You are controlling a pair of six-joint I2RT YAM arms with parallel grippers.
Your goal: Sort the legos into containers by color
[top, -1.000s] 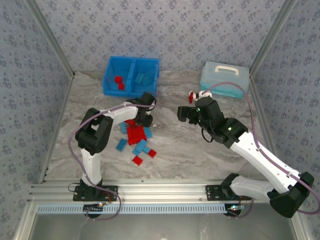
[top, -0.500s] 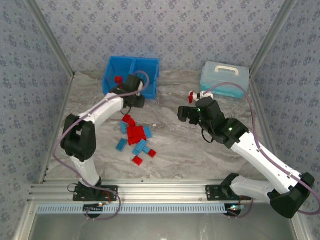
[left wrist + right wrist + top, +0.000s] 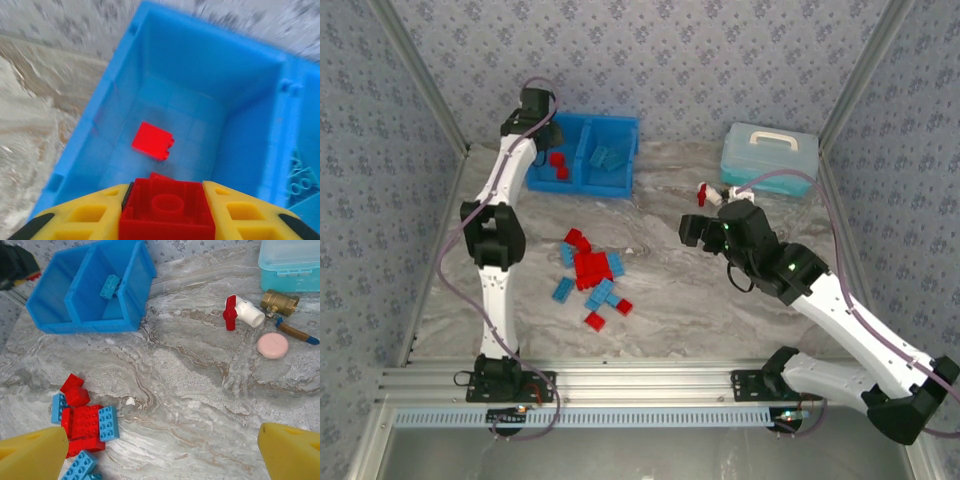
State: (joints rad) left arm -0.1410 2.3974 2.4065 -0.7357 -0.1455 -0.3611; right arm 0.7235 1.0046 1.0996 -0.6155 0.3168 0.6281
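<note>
Gripping a red lego [image 3: 167,222] with the left gripper [image 3: 167,200] over the bin's left compartment [image 3: 200,65]. Release centrally, clear of the divider [image 3: 280,125].

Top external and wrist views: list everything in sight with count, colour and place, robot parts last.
table: one, grey marbled, under everything
bin: one, bright blue, two compartments, far left
red bricks in bin: two, left compartment
light blue bricks in bin: a few, right compartment
loose bricks: about a dozen, red and blue, centre-left
held red brick: one, over the left compartment
lidded box: one, pale teal, far right
valve: one, white, red handle, beside the box
brass fitting: one, by the valve
pink disc: one, near the valve
brass fitting's handle: one, brown, blue tip, by the disc
left arm: one, jaws closed on the held red brick
right arm: one, yellow jaws wide open, empty
</note>
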